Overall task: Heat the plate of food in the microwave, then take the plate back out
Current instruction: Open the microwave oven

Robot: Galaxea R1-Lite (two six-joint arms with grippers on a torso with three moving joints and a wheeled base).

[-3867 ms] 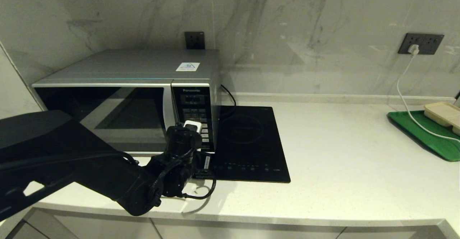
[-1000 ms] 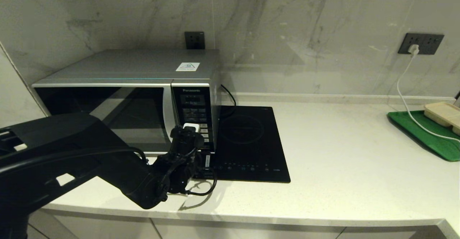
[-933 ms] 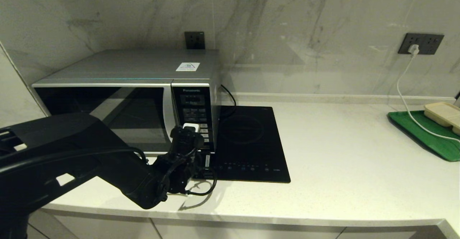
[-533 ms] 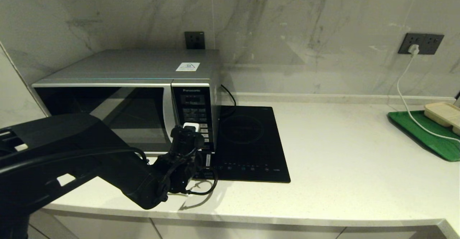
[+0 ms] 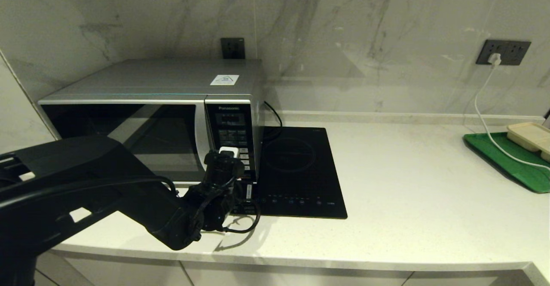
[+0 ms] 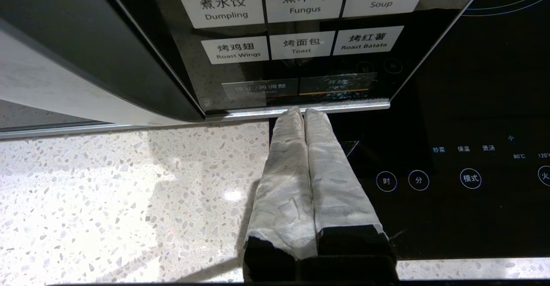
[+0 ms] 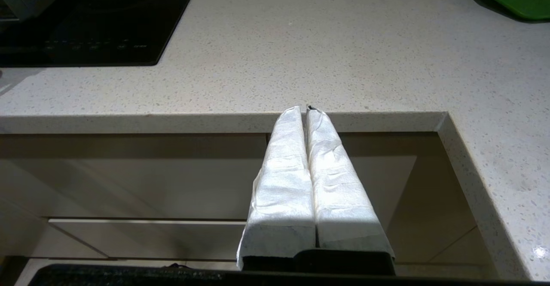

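Note:
The silver microwave (image 5: 150,84) stands at the counter's left with its dark glass door closed. The plate of food is out of view. My left gripper (image 6: 304,110) is shut and empty. Its two white-wrapped fingertips lie together at the lower edge of the microwave's black keypad panel (image 6: 300,19), just under the bottom row of buttons. In the head view the left arm (image 5: 129,200) reaches across the counter's front to that panel. My right gripper (image 7: 304,109) is shut and empty, parked below the counter's front edge.
A flat black induction hob (image 5: 296,170) lies right beside the microwave. At the far right a green tray (image 5: 511,161) carries a beige tray (image 5: 530,135), with a white cable (image 5: 485,118) running to a wall socket. Pale stone counter (image 5: 408,191) lies between.
Since about four seconds ago the left arm's elbow has lifted and the wrist has edged toward the keypad. Over the last second nothing has moved.

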